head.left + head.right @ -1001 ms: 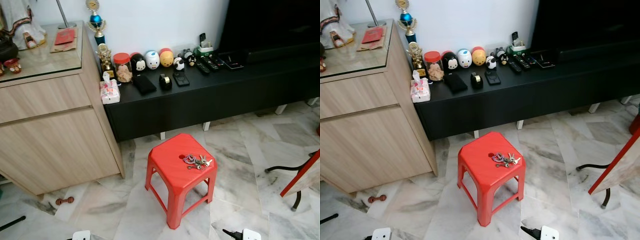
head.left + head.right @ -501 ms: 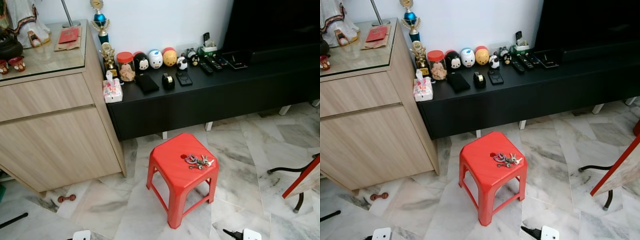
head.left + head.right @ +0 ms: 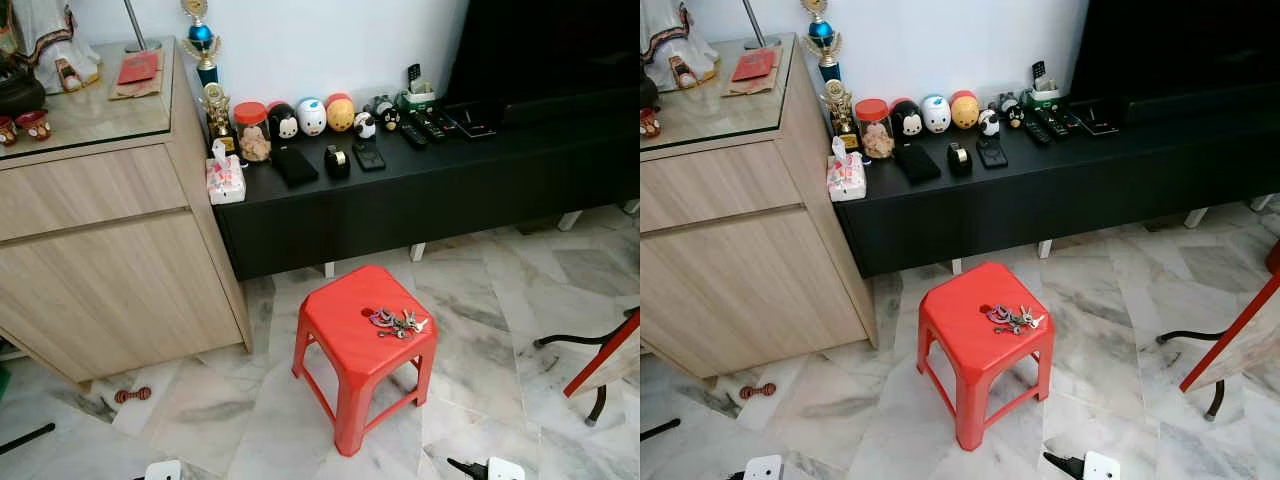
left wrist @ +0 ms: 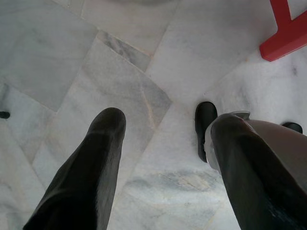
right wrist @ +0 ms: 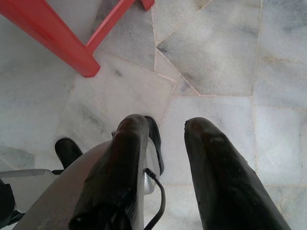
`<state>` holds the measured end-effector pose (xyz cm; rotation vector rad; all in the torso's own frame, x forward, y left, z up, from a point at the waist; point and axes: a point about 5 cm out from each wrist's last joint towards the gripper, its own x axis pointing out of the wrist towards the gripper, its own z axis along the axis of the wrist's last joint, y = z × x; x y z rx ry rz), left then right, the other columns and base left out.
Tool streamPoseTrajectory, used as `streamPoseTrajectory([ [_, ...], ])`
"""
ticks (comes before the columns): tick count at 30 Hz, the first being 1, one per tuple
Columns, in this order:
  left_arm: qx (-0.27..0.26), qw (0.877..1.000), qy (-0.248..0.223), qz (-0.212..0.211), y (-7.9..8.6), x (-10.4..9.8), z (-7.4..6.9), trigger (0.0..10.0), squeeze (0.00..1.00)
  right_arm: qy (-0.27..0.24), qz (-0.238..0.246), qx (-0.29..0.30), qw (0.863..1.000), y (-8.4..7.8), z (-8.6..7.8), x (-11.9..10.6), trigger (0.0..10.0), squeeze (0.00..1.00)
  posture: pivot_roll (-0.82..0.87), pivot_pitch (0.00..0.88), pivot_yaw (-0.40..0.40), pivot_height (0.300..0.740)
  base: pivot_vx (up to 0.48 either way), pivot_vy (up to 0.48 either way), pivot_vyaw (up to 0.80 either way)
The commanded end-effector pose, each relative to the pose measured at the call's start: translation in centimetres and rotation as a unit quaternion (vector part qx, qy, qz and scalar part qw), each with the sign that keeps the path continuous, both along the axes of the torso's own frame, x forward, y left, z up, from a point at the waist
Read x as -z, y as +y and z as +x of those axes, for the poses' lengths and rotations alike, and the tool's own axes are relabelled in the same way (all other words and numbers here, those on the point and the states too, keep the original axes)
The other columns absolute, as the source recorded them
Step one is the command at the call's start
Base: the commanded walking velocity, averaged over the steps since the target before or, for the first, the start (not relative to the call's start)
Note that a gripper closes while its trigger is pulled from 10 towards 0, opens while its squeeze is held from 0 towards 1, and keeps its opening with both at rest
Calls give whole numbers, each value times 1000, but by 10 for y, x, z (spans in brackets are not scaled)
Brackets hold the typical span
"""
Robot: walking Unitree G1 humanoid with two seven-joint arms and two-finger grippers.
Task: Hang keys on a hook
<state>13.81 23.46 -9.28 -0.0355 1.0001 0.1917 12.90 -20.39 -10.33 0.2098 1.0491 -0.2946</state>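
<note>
Keys (image 3: 398, 323) lie on the red stool (image 3: 345, 335), at 3 o'clock of its seat. Left claw (image 4: 163, 143) hangs over marble floor (image 4: 57, 57), fingers spread wide, empty. Right claw (image 5: 165, 143) likewise parted, holding nothing.

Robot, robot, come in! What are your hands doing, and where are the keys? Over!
Left gripper and right gripper open, hanging over the floor. Keys lying on the red stool. Nothing in the way. No hook spotted.
</note>
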Motion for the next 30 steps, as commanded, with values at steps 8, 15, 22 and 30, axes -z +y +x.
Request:
streamPoseTrajectory([
  [8,2,1000,2,0,3,-1,-1,10000,0,5,1,-5,1000,-1,-2,1,10000,0,-46,0,24,740,0,0,0],
  [15,4,1000,2,2,4,-1,-1,10000,0,6,2,-6,1000,-1,-2,1,10000,0,-43,0,24,740,0,0,0],
  [22,5,1000,2,2,5,-1,-1,10000,0,6,2,-7,1000,0,-2,1,10000,0,-44,0,25,740,0,0,0],
  [30,5,1000,2,1,5,-1,0,10000,0,6,2,-8,1000,-1,-2,1,10000,0,-44,0,23,740,0,0,0],
])
